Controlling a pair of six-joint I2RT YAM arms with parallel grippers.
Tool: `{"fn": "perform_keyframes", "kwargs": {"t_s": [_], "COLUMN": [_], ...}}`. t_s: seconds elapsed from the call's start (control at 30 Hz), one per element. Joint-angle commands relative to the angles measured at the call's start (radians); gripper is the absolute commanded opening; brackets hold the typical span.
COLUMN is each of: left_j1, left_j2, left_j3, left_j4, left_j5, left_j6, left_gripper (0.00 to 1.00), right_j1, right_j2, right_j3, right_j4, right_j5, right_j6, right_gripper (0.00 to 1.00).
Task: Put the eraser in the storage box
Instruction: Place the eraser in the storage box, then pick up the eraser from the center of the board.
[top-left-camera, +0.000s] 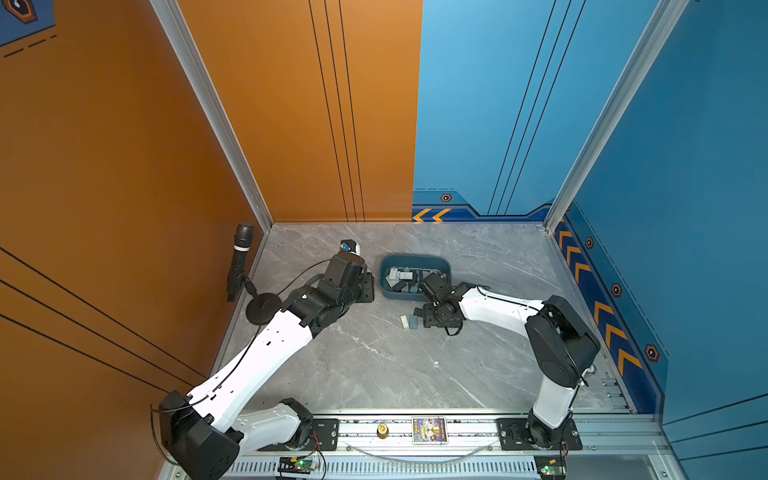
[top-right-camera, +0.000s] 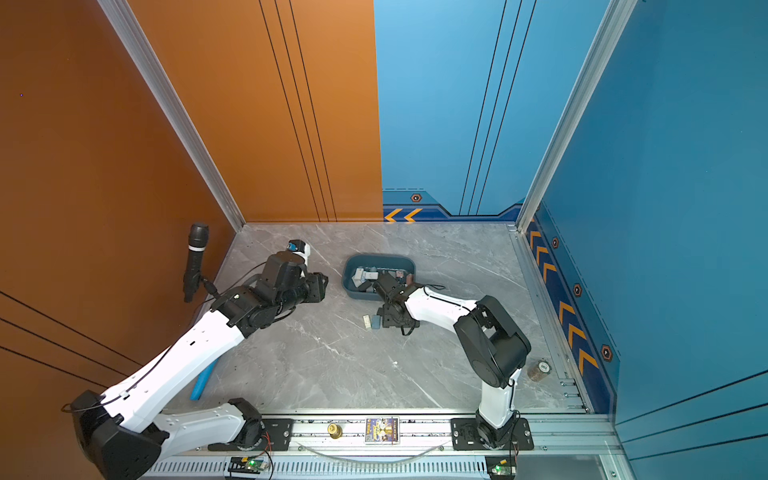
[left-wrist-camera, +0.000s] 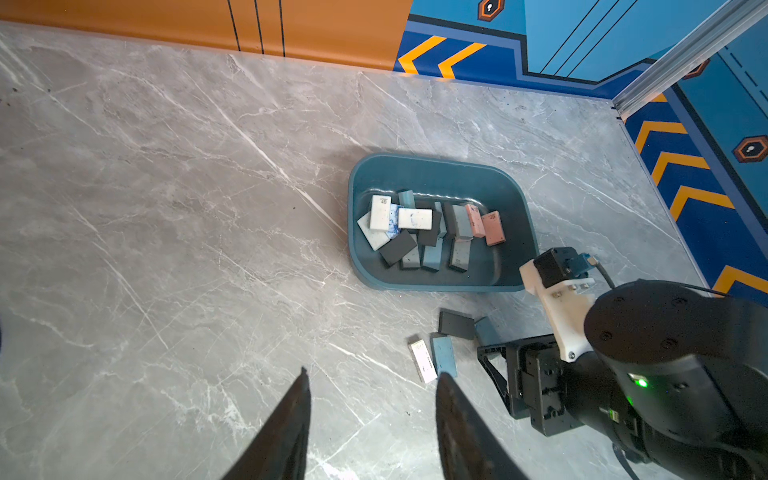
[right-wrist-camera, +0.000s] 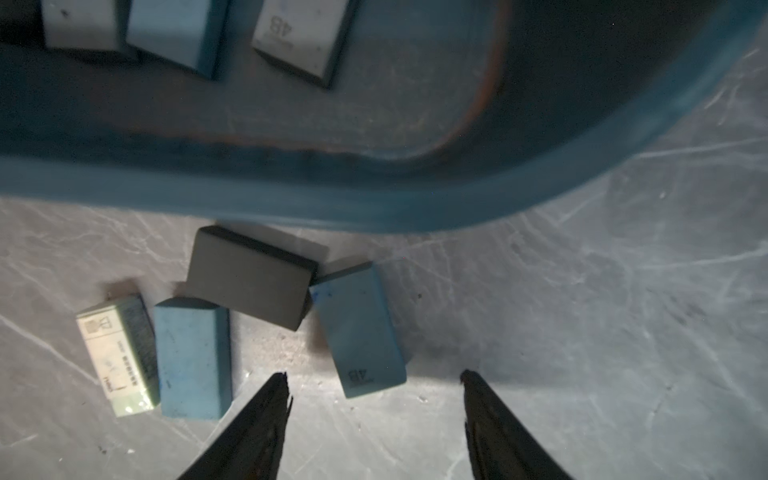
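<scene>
right gripper (right-wrist-camera: 375, 374) fingers stand wide, empty, just short of the blue rectangular rubber eraser (right-wrist-camera: 357, 328) on the grey marble table (right-wrist-camera: 582, 332) beside the dark teal plastic storage box (right-wrist-camera: 374, 208). closing could drag the dark grey eraser (right-wrist-camera: 249, 278) touching it. the blue one's long axis points roughly boxward. left gripper (left-wrist-camera: 372, 372) parted, empty.

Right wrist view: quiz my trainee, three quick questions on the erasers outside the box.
1. True or false: the right gripper is holding an eraser.
2. How many erasers lie in view on the table outside the storage box?
3. Which eraser lies closest to the open jaws? A) dark grey one B) blue eraser marked 4B C) white sleeved one
Key: 1 false; 2 four; 3 B.
</scene>
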Motion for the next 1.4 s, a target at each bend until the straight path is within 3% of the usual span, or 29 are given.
{"fn": "perform_keyframes", "kwargs": {"t_s": [0.0,0.4,0.97,1.37], "left_j1": [-0.006,-0.006,-0.004,-0.005], "left_j2": [-0.024,-0.038,-0.058,-0.056], "left_j3": [-0.02,-0.032,-0.053,-0.075], "left_j4": [0.007,0.006,0.002,0.002], "left_j5": [-0.001,-0.009,-0.02,-0.002], "left_j6": [-0.026,-0.027,-0.032,-0.036], "left_gripper": [0.49,0.5,0.5,0.5], "right_j1": [-0.001,-0.038,-0.02,-0.015], "right_j2": [0.029,0.085,0.062,-0.113], "right_j3": [0.03,0.049,0.053,0.071], "right_j4": [-0.007,-0.016,-0.041,-0.14], "right_j5": [0.013,0.028,0.015,0.039], "right_j6": [-0.024,-0.029,-0.021,-0.013], "right_gripper": [0.67,0.62,0.18,0.17]}}
